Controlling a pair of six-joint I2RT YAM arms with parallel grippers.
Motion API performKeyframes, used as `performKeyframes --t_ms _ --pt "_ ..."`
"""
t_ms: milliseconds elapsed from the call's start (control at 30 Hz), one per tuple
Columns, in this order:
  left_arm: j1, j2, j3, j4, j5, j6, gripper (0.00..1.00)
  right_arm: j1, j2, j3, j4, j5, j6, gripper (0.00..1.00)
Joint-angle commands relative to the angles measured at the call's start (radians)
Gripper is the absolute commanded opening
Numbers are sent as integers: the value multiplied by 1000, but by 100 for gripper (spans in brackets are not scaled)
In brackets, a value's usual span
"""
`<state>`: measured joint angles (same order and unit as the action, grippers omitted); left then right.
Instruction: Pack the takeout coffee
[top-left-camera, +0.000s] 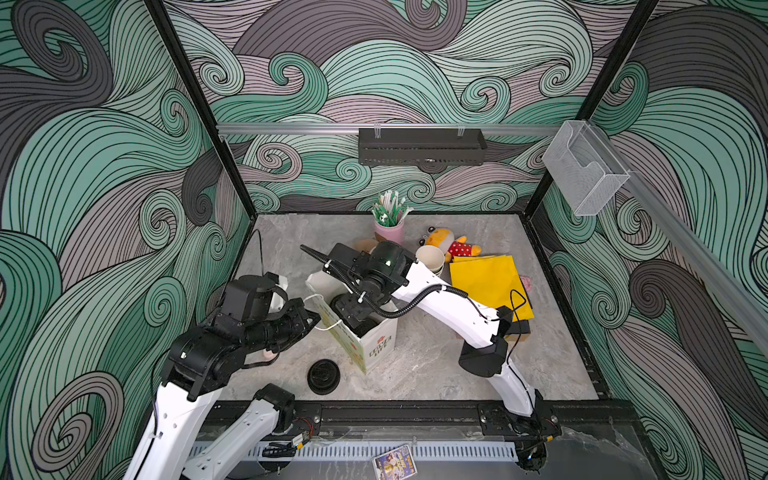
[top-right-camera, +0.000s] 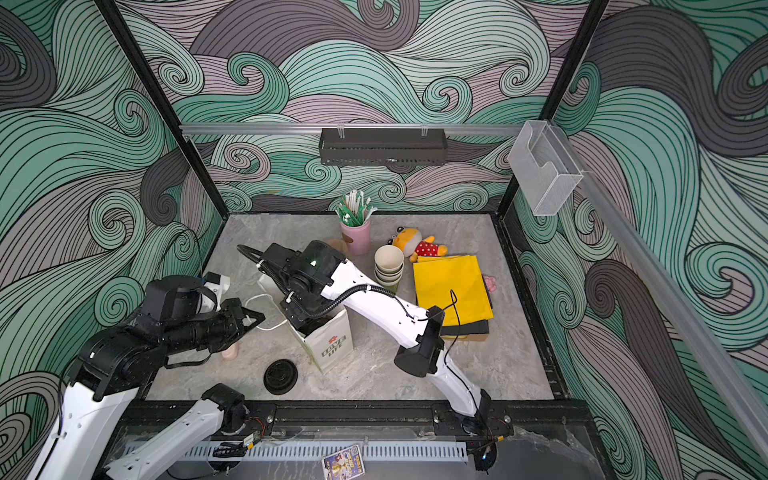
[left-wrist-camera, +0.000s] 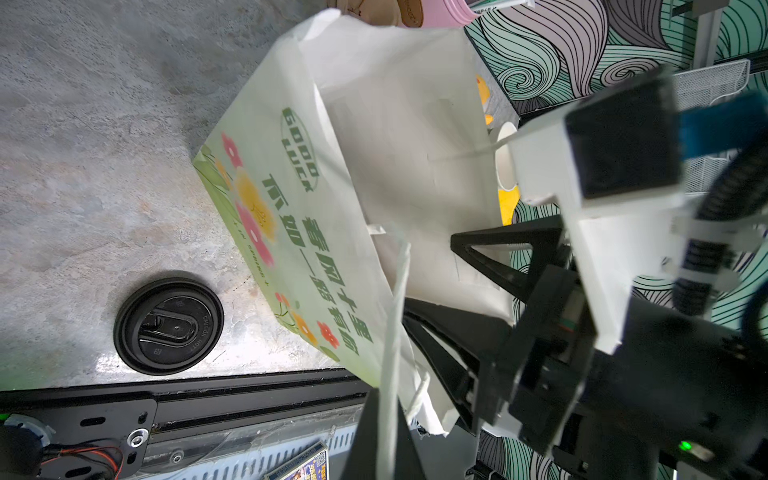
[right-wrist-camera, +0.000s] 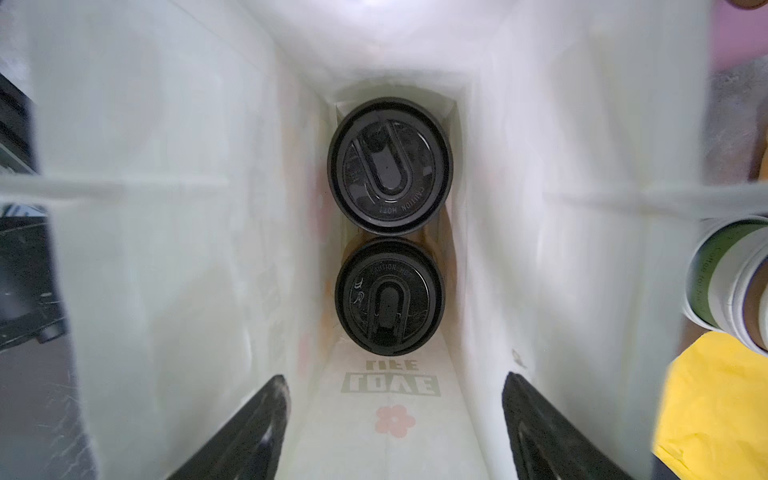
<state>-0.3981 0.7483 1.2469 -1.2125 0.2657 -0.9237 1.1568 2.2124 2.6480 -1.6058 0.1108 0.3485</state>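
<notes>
Both lidded coffee cups (right-wrist-camera: 390, 164) sit upright and touching on the paper bag (top-left-camera: 376, 349) floor, centre frame. Right gripper (right-wrist-camera: 395, 380) is in the bag mouth above them, jaws apart, empty. Left gripper (top-left-camera: 313, 319) is pinched on the bag handle (left-wrist-camera: 395, 324), likely keeping the mouth open.

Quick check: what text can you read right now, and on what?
"GOOD LUCK": bag side.
"LOVE LIFE": bag end.
"CAUTION HOT": loose lid, both packed lids.
"Coffee for...": stacked cup, rest blurred.
Chinese slogan, bag side: unsure.
Front card: too blurred.
</notes>
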Motion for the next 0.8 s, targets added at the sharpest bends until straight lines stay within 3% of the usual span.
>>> performKeyframes --t_ms 0,133,333,467,633,767 --pt "-4 -14 -6 -19 -25 21 0 20 -37 58 -22 51 -9 77" --pt "-4 -12 -8 -18 -22 23 7 71 -88 62 48 103 -73 73" --pt "-4 -21 7 -27 -42 35 41 136 -227 -18 170 125 -143 72" --pt "-5 -23 49 -39 -79 42 56 163 -361 -138 266 138 -135 72" --pt "-4 7 240 -170 -262 88 77 163 -627 -427 478 254 -80 71" --pt "-5 86 379 -231 -350 145 80 83 -842 -750 680 383 31 66"
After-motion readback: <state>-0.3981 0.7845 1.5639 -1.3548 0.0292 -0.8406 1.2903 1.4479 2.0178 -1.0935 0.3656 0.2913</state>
